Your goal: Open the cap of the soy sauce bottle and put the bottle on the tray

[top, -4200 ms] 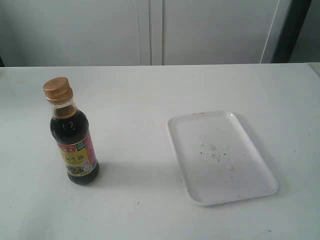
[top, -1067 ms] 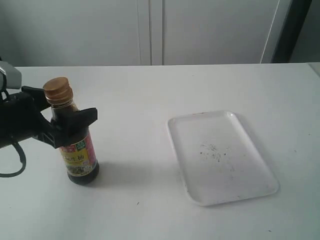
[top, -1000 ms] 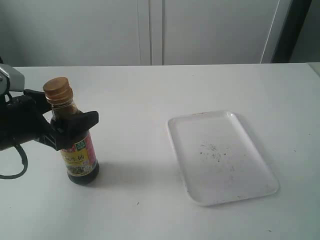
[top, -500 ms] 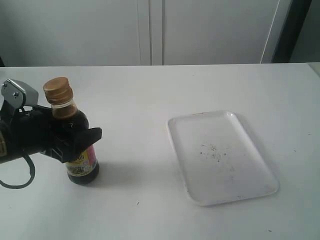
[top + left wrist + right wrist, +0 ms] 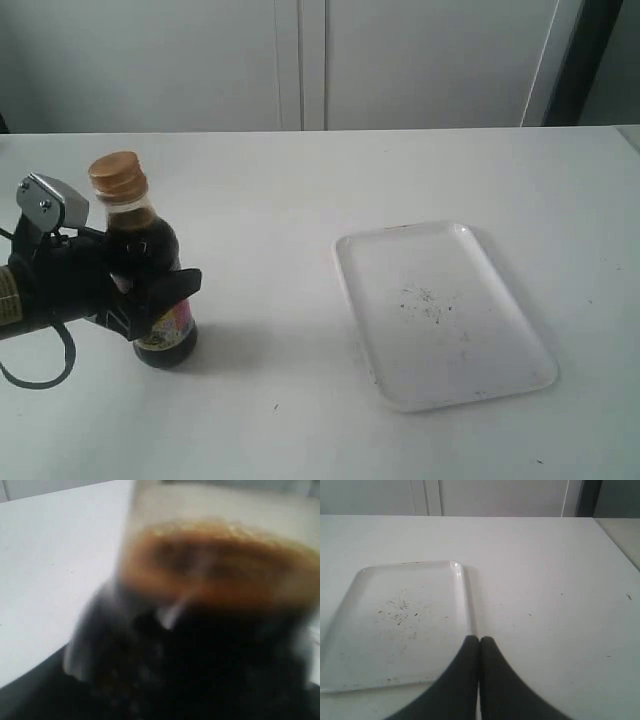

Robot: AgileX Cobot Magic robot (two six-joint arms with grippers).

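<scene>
At the far left of the exterior view the left gripper (image 5: 150, 290) is reaching in from the edge, its black fingers (image 5: 165, 285) sitting on either side of the soy sauce bottle (image 5: 150, 255) at the level of the label. The jaws are standing parted to about the bottle's width; whether the pads are actually pressing the glass is hard to tell, since one finger is passing behind the bottle. The bottle is standing upright on the white table (image 5: 300, 180), its base still down on the surface, and the copper-gold cap (image 5: 118, 177) is sitting closed on the narrow neck. The left wrist view is filling almost entirely with the bottle (image 5: 200, 630) — a blurred mass of dark liquid with a brown band across it — so nothing of the fingers is showing there clearly.

Further right, well apart from the bottle, the tray (image 5: 390, 245) is lying flat on the table with nothing on it but faint dark specks near its middle.

In the right wrist view the right gripper (image 5: 479, 642) is hovering over the table just beside the tray's (image 5: 465, 595) long rim, its two dark fingertips pressed together and gripping nothing. This gripper is not appearing in the exterior view.
</scene>
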